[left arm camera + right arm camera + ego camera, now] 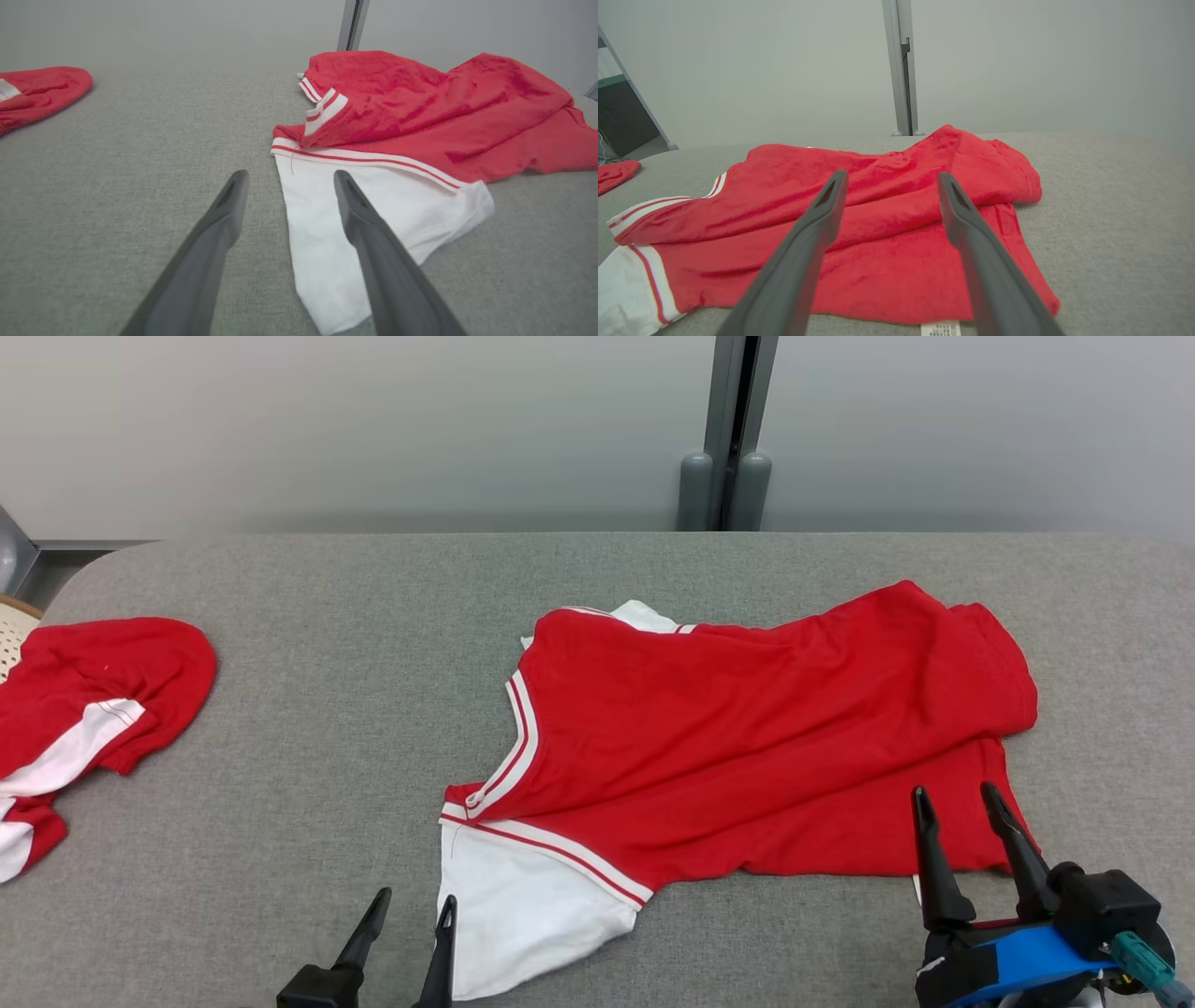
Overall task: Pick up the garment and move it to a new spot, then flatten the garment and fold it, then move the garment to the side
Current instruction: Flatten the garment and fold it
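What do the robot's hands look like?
The left gripper and right gripper each have two long, thin, dark jaws that taper to points, with a small slot near each tip. Both bases are black. The right one also has a bright blue part and a teal plug.

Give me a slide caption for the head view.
Left end effector and right end effector, both open, at the near edge of a rumpled red-and-white garment.
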You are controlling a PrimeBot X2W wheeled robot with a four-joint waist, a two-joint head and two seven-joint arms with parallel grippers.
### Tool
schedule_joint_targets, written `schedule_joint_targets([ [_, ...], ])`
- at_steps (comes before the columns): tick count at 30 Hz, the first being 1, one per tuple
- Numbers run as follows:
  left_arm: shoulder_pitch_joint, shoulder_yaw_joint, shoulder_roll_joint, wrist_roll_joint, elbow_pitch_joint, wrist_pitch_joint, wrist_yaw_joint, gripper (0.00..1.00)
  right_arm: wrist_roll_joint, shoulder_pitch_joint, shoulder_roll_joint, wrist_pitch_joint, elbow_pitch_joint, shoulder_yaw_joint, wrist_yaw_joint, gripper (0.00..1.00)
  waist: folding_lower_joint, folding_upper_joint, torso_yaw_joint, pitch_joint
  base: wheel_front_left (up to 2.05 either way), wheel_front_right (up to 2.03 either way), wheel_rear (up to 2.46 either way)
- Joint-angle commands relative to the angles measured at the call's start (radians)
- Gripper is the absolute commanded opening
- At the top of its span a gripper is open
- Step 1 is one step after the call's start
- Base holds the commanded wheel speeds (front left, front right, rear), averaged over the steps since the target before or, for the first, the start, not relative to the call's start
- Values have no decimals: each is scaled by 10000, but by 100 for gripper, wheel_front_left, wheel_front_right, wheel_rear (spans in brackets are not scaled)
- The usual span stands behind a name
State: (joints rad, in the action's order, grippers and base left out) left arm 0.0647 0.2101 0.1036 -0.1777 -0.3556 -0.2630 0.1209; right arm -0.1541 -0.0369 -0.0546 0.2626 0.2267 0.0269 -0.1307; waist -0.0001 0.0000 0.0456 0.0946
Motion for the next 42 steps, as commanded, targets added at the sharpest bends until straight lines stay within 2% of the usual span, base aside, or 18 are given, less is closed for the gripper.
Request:
schedule_joint_targets([
  [1, -107, -15, -24, 105, 71, -24, -36, 100, -30, 89, 14, 31, 28, 4, -1, 100, 1, 0, -28, -37, 0, 0, 0],
  [8, -706, -111, -176, 298, 175, -26, 43, 100, -36, 142, 19, 31, 115, -122, -1, 100, 1, 0, -219, -192, 0, 0, 0],
  [14, -714, -1014, -334, -14, 822, -24, -157, 100, -13, 223, 8, 31, 28, 110, 1, 100, 1, 0, -450, -316, 0, 0, 0],
  [19, -453, -1463, -406, 198, 1169, -24, -249, 100, 164, 430, -57, 31, -76, 528, -1, 100, 1, 0, -599, -527, 0, 0, 0],
  [31, -82, -1953, -436, 762, 1745, -24, -609, 100, 610, 1275, -68, 31, -619, 1103, -1, 100, 1, 0, -676, -1044, 0, 0, 0],
  [42, -107, -2411, -347, 857, 1712, -24, -586, 100, 729, 1481, 5, 31, -886, 982, -1, 100, 1, 0, -573, -1025, 0, 0, 0],
])
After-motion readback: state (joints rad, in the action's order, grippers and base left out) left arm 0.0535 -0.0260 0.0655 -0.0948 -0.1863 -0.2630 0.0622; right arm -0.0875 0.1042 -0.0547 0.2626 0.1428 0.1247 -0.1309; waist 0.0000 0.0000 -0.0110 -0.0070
